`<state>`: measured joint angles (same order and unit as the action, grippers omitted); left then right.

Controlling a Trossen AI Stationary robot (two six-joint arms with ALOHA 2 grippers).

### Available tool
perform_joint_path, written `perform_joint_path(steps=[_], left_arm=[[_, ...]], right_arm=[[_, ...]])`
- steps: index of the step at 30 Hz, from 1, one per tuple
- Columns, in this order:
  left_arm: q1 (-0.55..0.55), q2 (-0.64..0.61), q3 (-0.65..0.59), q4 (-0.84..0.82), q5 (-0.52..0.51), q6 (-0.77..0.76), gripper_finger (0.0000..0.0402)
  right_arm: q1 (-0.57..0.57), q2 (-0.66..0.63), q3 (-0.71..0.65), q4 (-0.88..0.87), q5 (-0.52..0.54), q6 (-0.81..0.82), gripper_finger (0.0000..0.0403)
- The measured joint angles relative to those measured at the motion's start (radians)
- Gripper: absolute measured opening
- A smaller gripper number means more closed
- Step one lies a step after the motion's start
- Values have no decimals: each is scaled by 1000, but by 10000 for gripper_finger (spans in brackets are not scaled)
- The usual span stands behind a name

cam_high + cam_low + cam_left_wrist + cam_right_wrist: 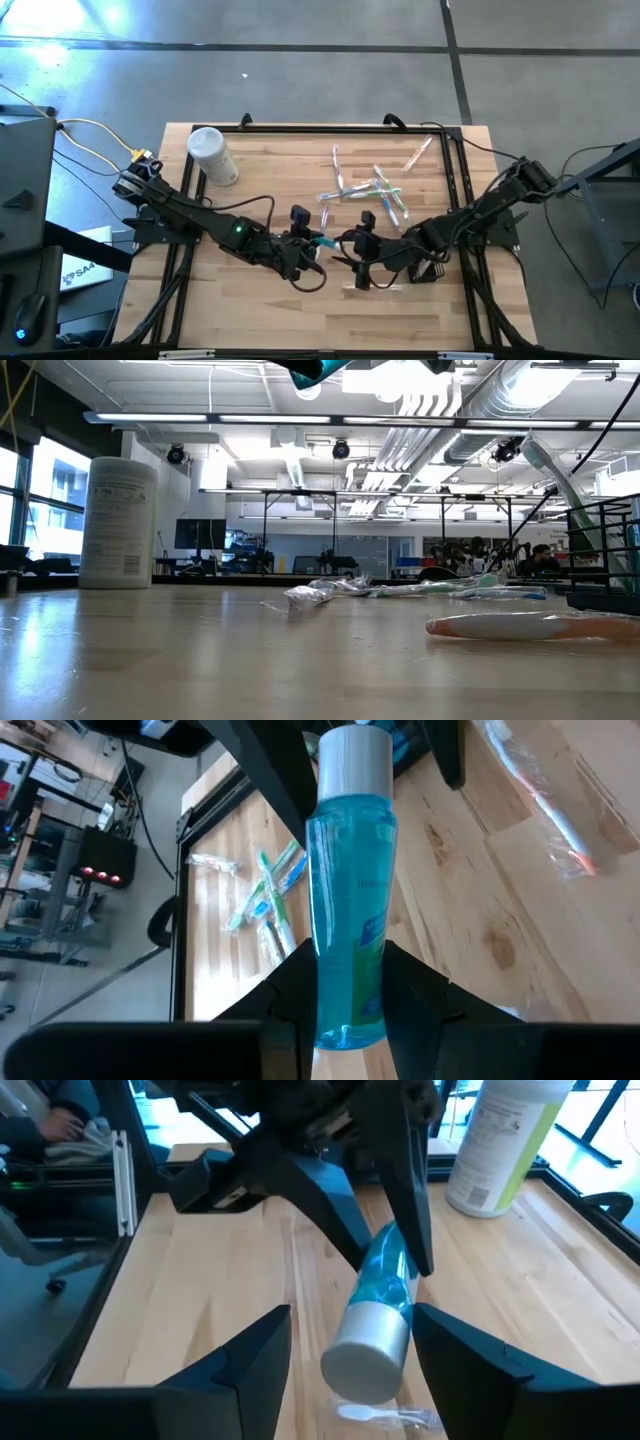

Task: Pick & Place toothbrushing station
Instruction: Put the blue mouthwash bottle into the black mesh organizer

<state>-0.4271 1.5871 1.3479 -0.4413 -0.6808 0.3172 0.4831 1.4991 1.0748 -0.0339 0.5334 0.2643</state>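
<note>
Left claw [345, 1010] pinching the lower body of a blue bottle [350, 890] with a white cap; bottle lifted clear of the table [260, 300], cap end pointing away from the claw toward the other arm.

Right claw [350, 1350] just opposite, fingers spread, one either side of the bottle's cap. Cap sits in the gap; cannot tell whether the fingers touch it. In the high view the two claws meet nose to nose near the table's middle, left claw [305, 243], right claw [357, 250].

Beyond the claws, toward the far edge: loose scatter of wrapped toothbrushes [372, 190], some crossing one another, one lying apart near the far right corner. One more wrapped toothbrush [530, 626] lies on the table below the right claw, on the near side.

Black wire holder [428, 270] just behind the right claw, partly hidden under that arm; contents not readable.

White wipes canister [213, 156] upright, well off to the far side of the left arm.
</note>
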Motion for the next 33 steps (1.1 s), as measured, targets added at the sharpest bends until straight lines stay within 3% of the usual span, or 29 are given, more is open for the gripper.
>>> perform_joint_path(steps=[10,22,33], left_arm=[[0,0,0,35,-10,18,81],[1,0,0,34,-17,0,81],[1,-1,0,29,-5,15,102]], right_arm=[[-6,8,0,4,16,0,193],[-6,8,-1,5,44,0,94],[-6,8,-1,-1,52,0,89]])
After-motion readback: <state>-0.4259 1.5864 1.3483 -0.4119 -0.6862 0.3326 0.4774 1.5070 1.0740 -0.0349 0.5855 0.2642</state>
